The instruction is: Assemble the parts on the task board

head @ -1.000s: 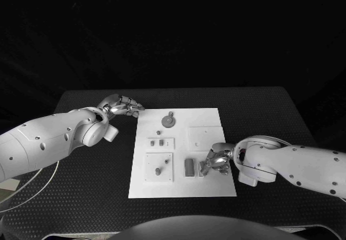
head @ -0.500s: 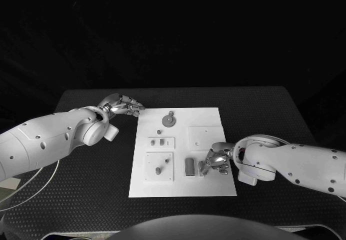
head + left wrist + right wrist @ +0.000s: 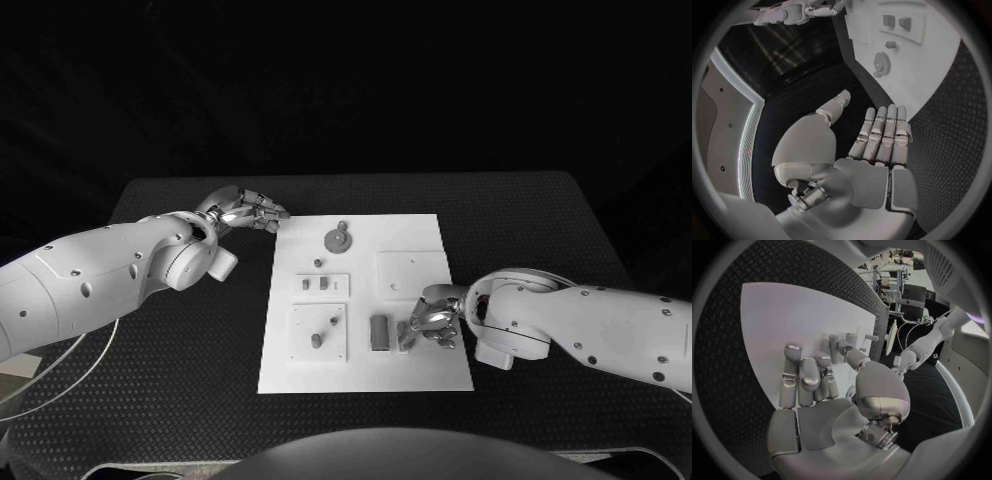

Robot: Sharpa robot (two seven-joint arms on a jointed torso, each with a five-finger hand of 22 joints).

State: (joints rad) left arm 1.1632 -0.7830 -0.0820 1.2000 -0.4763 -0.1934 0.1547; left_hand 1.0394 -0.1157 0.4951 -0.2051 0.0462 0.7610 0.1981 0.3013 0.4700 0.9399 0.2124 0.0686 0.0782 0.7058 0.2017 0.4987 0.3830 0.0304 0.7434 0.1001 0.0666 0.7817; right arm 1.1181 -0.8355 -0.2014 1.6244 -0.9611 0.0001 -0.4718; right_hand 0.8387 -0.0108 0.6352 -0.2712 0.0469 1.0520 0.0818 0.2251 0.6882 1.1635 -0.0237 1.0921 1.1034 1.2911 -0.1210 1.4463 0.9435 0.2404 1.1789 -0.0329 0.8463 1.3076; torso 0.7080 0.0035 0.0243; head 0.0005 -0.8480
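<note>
Hardly anything has moved: the right hand (image 3: 433, 322) has edged slightly left over the task board (image 3: 411, 235), its fingers (image 3: 801, 375) curled beside an upright part (image 3: 379, 333), whether gripping I cannot tell. The left hand (image 3: 245, 211) hovers over the desk (image 3: 548, 220) off the board's far-left corner, fingers (image 3: 882, 132) straight and empty.

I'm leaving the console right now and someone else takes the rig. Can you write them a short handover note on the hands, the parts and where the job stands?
Left hand: off the task board's far-left corner, over the black table, fingers straight and together, holding nothing.
Right hand: over the board's right side, fingers curled beside the upright block; whether it touches it or holds a part cannot be told.
Parts: round disc at the far end; two small pieces mid-left; two more near-left.
Done: unclear which parts are seated.
Left: the assembly itself; check what the right hand has first.
</note>
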